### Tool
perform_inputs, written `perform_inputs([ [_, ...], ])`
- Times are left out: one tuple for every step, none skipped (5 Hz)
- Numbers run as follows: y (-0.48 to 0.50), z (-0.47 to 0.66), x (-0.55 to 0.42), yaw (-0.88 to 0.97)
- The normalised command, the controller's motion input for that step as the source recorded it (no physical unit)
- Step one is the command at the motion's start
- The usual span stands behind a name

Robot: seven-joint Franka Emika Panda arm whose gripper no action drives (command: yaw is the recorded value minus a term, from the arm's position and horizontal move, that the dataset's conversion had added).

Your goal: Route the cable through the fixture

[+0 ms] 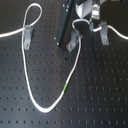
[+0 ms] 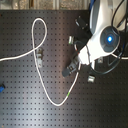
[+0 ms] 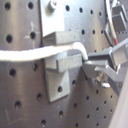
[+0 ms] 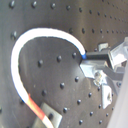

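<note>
The white cable [image 1: 30,82] snakes across the black breadboard, with its green band [image 1: 66,88] low in the first exterior view. It passes a grey clip [image 1: 27,35], loops, rises to a second clip [image 1: 74,41], and curls toward my gripper [image 1: 92,24]. The fixture [image 1: 104,32] stands just beyond the gripper, and the cable leaves it toward the first exterior view's right edge. In the first wrist view the cable [image 3: 30,54] lies in the fixture's [image 3: 57,65] slot. My gripper [image 3: 86,62] is shut on the cable beside it. The second wrist view shows the curl [image 4: 22,50] ending in the gripper [image 4: 84,60].
The breadboard [image 1: 100,90] is a black plate dotted with holes. A dark part of the arm hangs next to the second clip. In the second exterior view the arm's body with its blue light [image 2: 109,37] hangs over small grey brackets [image 2: 92,78], hiding part of the cable [image 2: 42,82].
</note>
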Motion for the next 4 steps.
perform_inputs([
  [-0.102,0.13,-0.148,0.81],
  [-0.059,0.17,-0.106,0.88],
  [-0.017,0.14,-0.039,0.91],
  [0.016,0.0,-0.005,0.04],
])
